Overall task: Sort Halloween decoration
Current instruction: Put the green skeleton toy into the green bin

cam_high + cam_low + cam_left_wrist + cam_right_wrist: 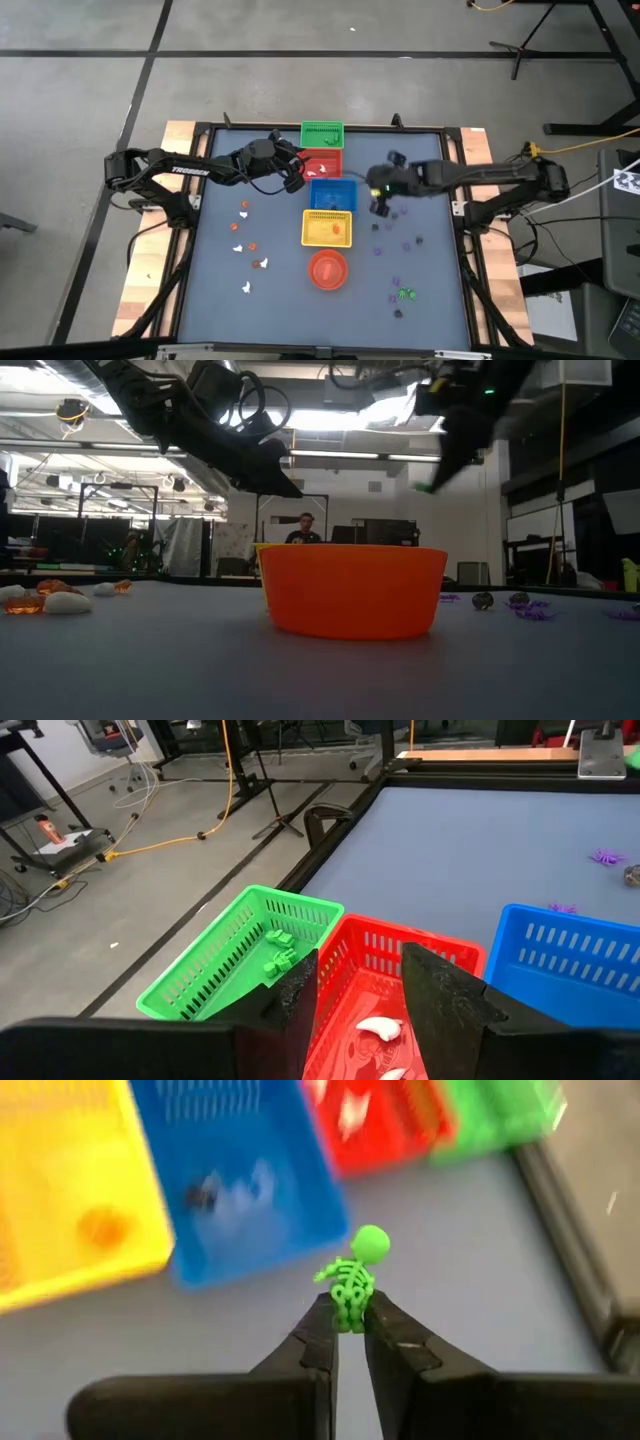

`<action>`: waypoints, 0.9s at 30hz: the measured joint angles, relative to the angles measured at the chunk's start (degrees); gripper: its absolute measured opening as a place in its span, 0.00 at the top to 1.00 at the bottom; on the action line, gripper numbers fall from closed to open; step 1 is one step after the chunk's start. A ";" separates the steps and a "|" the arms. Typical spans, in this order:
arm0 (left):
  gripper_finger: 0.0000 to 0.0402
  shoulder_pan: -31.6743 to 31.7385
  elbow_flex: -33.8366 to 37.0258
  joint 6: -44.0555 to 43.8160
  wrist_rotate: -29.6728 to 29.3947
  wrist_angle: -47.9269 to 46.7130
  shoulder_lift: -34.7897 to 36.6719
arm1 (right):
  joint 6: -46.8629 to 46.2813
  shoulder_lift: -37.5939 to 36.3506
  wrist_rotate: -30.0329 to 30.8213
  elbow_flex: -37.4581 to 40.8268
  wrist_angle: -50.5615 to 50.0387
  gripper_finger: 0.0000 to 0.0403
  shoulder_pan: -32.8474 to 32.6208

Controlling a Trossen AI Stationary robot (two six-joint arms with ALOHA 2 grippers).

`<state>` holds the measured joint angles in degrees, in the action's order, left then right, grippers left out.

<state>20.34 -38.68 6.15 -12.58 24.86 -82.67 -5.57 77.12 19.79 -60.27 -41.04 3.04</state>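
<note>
While aloft beside the blue basket point(240, 1180), right end effector point(350, 1325) apparently clenched on green skeleton point(352, 1280).

Green skeleton figure point(352, 1280) pinched upright by the legs, round head up, raised above the mat. White pieces point(241, 250) and orange pieces point(246, 206) scattered on the left of the mat; purple pieces point(397, 243) on the right, with two green pieces lying among them.

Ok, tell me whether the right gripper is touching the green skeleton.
Touching: the right wrist view shows the right gripper pinching the green skeleton.
</note>
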 joint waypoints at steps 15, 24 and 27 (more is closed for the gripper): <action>0.67 0.00 0.00 0.02 -0.01 0.00 0.01 | 25.53 10.84 -24.83 -0.04 43.85 0.91 23.62; 0.67 0.00 0.00 0.02 -0.01 0.01 0.00 | 25.57 22.54 -25.45 -0.07 58.82 0.91 29.13; 0.67 0.00 0.00 0.02 -0.02 0.00 0.00 | 25.58 25.57 -25.45 -0.07 62.39 0.91 29.78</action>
<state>20.34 -38.68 6.17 -12.60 24.86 -82.67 20.01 102.70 -5.67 -60.34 21.34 32.82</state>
